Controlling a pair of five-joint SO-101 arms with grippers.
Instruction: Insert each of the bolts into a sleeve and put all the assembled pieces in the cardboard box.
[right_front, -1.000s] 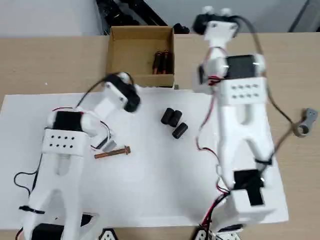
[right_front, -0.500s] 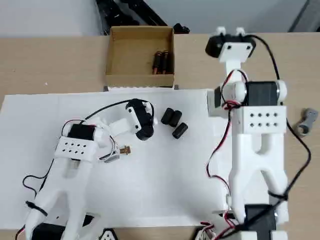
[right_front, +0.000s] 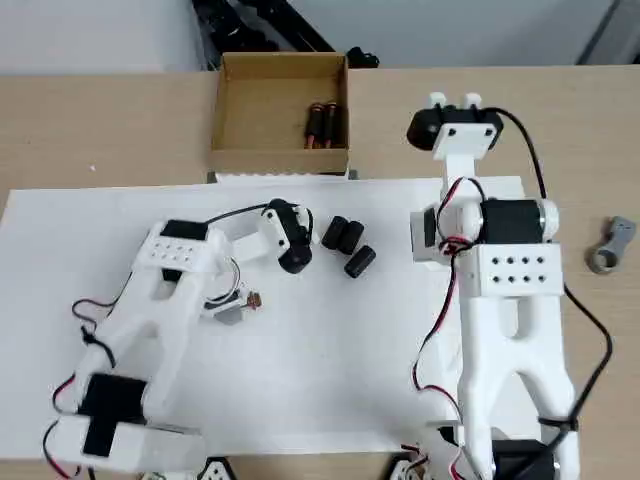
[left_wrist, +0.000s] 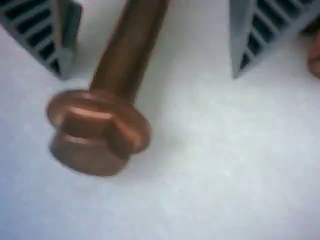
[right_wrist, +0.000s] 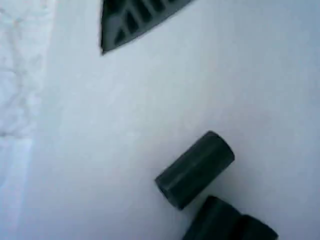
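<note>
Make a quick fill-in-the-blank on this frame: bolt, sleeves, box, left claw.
1. The copper-coloured flanged metal bolt lies on the white paper sheet between the fingers of the left claw, which is ____.
2. The number of loose black cylindrical sleeves lying on the sheet is ____.
3. The assembled bolt-and-sleeve pieces lie ____ the brown cardboard box.

Missing words: open; three; inside.
</note>
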